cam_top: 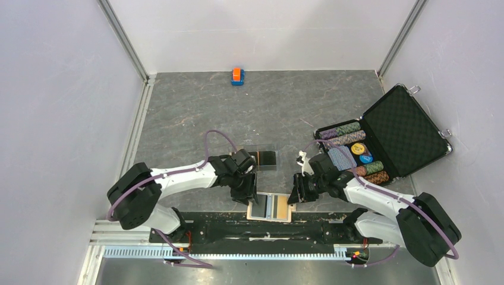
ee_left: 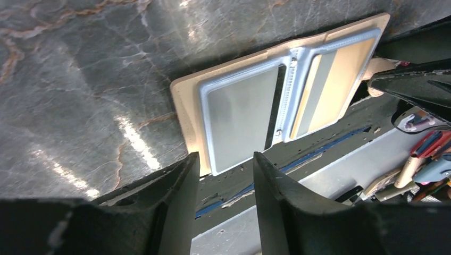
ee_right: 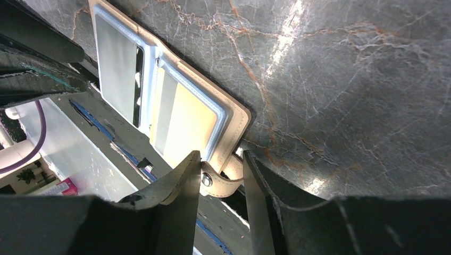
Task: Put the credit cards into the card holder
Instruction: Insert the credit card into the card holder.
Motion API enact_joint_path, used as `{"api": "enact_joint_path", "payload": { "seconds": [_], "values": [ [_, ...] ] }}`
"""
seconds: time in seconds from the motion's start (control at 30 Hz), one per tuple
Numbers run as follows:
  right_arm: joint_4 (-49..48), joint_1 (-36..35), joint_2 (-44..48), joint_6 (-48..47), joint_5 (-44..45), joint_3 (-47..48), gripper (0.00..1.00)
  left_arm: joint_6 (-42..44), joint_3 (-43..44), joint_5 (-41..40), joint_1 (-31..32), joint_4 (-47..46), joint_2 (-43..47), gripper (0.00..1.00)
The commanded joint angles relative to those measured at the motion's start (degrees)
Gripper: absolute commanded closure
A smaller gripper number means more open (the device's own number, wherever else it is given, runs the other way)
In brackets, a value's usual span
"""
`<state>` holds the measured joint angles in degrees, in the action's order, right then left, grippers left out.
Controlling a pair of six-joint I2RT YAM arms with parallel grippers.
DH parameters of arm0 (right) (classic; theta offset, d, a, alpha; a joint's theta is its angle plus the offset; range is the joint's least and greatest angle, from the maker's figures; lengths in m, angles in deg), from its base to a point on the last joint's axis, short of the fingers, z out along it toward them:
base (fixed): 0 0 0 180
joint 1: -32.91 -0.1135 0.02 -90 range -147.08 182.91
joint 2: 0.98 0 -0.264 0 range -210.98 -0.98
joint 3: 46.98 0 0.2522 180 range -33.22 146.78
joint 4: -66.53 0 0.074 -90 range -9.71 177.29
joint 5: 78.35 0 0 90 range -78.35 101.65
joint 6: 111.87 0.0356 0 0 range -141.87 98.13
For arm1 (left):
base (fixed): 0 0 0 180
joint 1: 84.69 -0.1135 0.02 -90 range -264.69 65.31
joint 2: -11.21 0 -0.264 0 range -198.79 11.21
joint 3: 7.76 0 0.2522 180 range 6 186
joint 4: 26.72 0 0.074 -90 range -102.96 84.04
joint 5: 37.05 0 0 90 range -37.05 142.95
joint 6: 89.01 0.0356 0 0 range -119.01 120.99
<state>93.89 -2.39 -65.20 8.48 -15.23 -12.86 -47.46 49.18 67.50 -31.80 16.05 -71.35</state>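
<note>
Two arms logged. We see the left arm point(cam_top: 178, 176) and the right arm point(cam_top: 371, 196) built alike: white link shells, bulky black joint housings, and a purple cable point(cam_top: 209, 139) looping along each. The left gripper point(ee_left: 226, 159) and the right gripper point(ee_right: 221, 156) have matte black, wedge-shaped fingers with scuffed grey edges.

The card holder point(cam_top: 270, 207) is lying at the middle of the table's point(cam_top: 196, 107) near edge, between the 2 grippers. The left gripper point(cam_top: 252, 199) is hanging at its left edge and the right gripper point(cam_top: 293, 199) at its right edge. There the tab point(ee_right: 220, 180) is sitting between the 2 fingers. The credit cards point(cam_top: 264, 159) are lying just beyond the left gripper. The case point(cam_top: 404, 127) is lying far right, and the block point(cam_top: 238, 76) is standing at the far edge.
</note>
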Motion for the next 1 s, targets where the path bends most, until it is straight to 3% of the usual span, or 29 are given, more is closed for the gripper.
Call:
{"api": "enact_joint_path", "payload": {
  "seconds": [0.0,0.27,0.43,0.6,0.97],
  "values": [
    [3.04,-0.44,-0.95,-1.61,3.04,-0.13,0.62,-0.33,-0.54,3.81,0.03,-6.79,-1.40,0.54],
    [3.03,-0.47,-1.02,-1.69,2.93,-0.23,0.62,0.25,0.92,4.51,0.11,-7.63,-4.69,0.63],
    [2.98,-0.48,-1.14,-1.66,2.93,0.12,0.62,1.38,2.37,1.23,0.27,-4.26,-4.14,0.54],
    [2.85,-0.45,-1.08,-1.66,2.88,-0.19,0.62,2.95,4.14,-3.59,0.54,0.71,-1.91,0.53],
    [2.68,-0.46,-1.27,-1.52,2.89,-0.19,0.62,2.88,5.78,-1.09,3.79,-1.76,-7.83,0.66]
  ]
}}
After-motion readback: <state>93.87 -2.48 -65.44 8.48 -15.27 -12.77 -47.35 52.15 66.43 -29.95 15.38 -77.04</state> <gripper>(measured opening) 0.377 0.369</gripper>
